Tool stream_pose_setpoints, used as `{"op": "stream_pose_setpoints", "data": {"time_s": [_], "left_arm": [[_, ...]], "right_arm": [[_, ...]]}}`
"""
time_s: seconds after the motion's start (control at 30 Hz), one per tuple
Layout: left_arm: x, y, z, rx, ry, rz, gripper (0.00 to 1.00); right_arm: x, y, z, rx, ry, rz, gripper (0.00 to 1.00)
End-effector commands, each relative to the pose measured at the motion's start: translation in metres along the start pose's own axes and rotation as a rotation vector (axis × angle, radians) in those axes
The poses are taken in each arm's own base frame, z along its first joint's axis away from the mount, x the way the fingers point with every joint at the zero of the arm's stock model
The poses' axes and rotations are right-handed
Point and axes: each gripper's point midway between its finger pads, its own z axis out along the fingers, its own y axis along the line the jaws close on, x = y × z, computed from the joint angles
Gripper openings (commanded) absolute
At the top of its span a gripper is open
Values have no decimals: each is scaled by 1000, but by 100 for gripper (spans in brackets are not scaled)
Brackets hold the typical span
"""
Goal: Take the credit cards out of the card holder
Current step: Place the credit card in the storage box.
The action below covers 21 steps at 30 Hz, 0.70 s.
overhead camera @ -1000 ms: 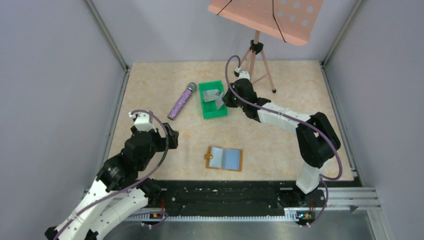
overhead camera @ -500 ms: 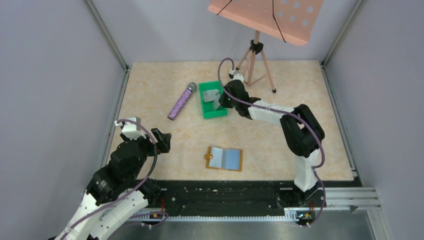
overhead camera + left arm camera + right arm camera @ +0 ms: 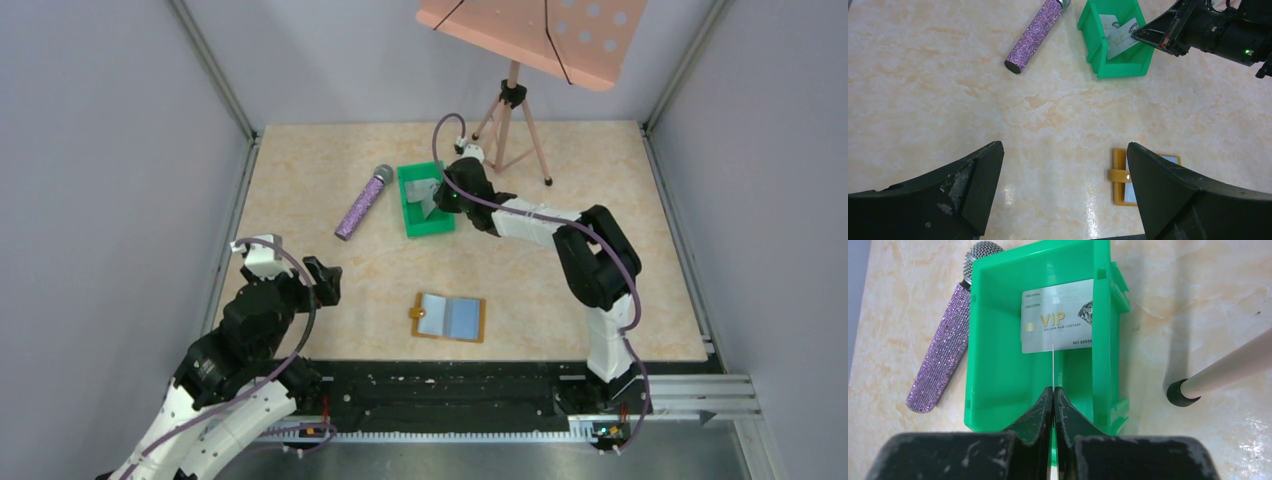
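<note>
Lab test cell, grey panel walls (image 3: 110, 150), metal corner posts (image 3: 215, 75), beige marbled tabletop (image 3: 300, 180)

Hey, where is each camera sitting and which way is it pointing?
Top: above and behind, looking down on the table; left arm and right arm show.
Left wrist: on the left arm, looking down and forward at the card holder, microphone and bin; its open jaws frame the bottom.
Right wrist: on the right arm, looking down into the bin; its shut jaws pinch a card edge-on.
Shared: all three see the bin and microphone.
</note>
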Motion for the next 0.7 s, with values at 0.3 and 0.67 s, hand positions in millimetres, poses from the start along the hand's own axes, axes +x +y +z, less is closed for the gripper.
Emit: {"op": "stream_pose_setpoints", "data": {"time_s": [0.3, 0.67], "left_arm": [[1, 5, 5, -43, 3, 4, 99], [0, 6, 4, -51, -1, -2, 99]], "right_arm": [[-19, 15, 10, -37, -64, 66, 0], [-16, 12, 15, -29, -61, 62, 0]]}}
